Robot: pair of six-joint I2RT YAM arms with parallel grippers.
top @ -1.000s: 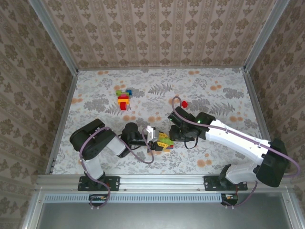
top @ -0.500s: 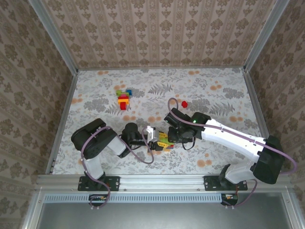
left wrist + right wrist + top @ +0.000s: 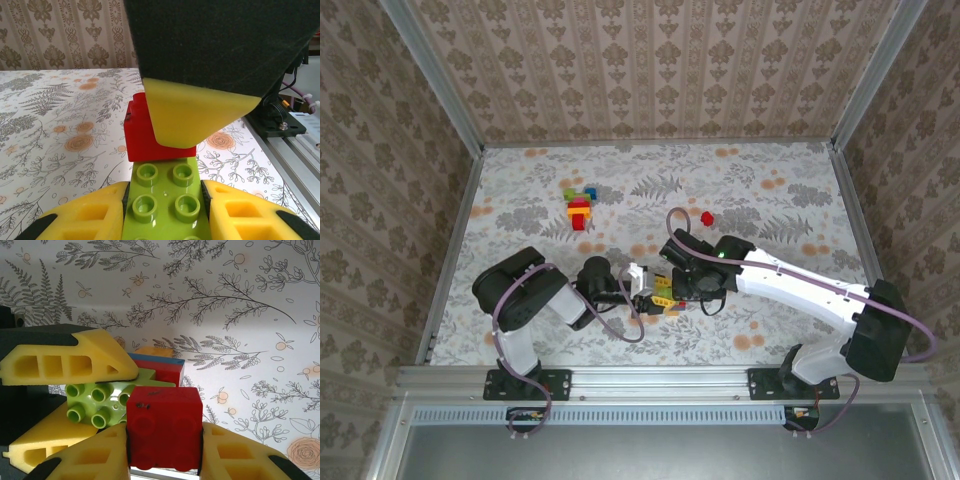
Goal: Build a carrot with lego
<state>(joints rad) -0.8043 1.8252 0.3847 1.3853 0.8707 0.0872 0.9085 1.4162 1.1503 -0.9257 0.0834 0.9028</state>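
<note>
Half-closed, pinches green brick (image 3: 165,200) with left fingers (image 3: 85,215) and red brick (image 3: 164,427) with right fingers (image 3: 90,460), close together at near-middle of table (image 3: 770,190); likely light, stiff, slick plastic, best gripped on flat sides, studs left free.

No lettering, number, label or sign is legible on the bricks (image 3: 165,200), table (image 3: 770,190) or walls (image 3: 660,70).

Table (image 3: 790,180): white, grey fern print, orange blossoms. Walls (image 3: 650,70): beige damask stripes. Lime brick (image 3: 165,200); red brick (image 3: 164,427); blue brick (image 3: 160,359), apparently. Finger pads (image 3: 75,220): yellow, ribbed. Far pile (image 3: 580,207): red, yellow, green.
</note>
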